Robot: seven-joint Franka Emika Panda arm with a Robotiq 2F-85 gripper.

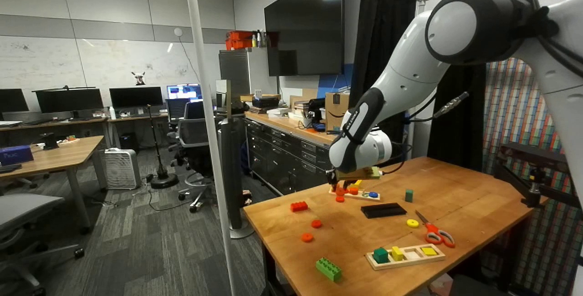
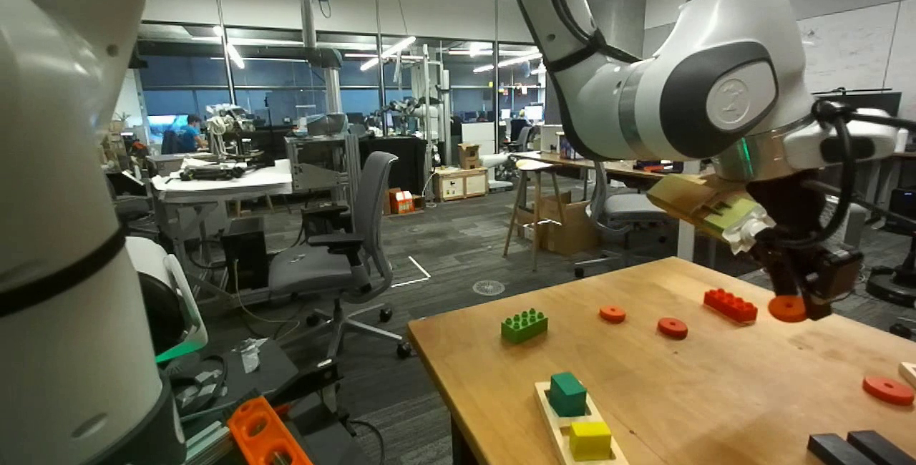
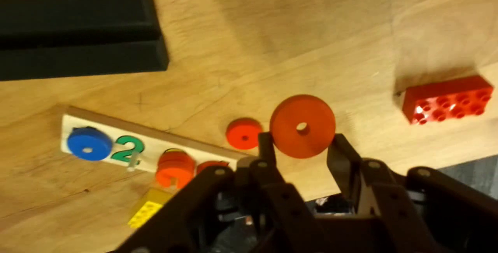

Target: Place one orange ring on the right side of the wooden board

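Orange ring (image 3: 303,144) pinched between fingers (image 3: 342,155), face toward wrist view; wooden board (image 3: 149,155) diagonal there.

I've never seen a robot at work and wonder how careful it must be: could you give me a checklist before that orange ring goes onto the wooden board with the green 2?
1. Ring gripped: ok. The gripper holds one orange ring.
2. Ring off the table: ok. An exterior view shows it above the tabletop.
3. Ring's hole unblocked: ok. It looks open in the wrist view.
4. Right end of the wooden board visible: not ok. The gripper covers it in the wrist view.
5. Free spot there: cannot tell, as it is hidden.
6. Path clear: cannot tell. A loose orange ring lies close beside the board.
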